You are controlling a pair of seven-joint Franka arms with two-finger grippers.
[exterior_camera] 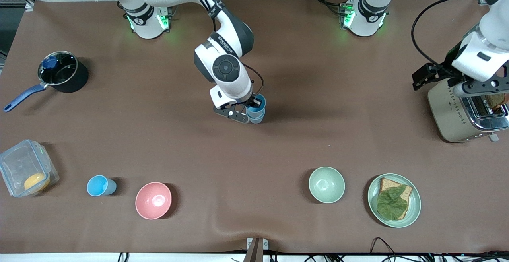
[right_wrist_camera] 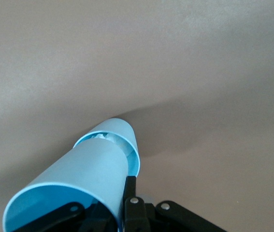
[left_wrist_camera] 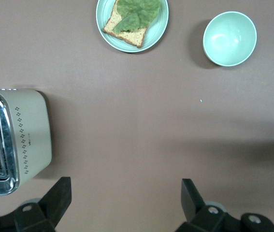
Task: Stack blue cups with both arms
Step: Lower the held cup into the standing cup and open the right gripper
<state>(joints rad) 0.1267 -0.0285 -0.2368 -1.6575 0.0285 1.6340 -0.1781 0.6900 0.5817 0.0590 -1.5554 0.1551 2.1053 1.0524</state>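
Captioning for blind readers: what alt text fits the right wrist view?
The right tool grips a sky-blue cup by its rim, its base nested inside a second blue cup over the bare brown table.

Two white jointed arms: right arm (exterior_camera: 222,61) with grey-black bands, round dark joint cover, black cable; left arm (exterior_camera: 483,47) with looping black cable. Bases glow green. Black grippers: right gripper (right_wrist_camera: 103,212) shows silver screws; left gripper (left_wrist_camera: 124,203) has matte wedge-shaped fingers.
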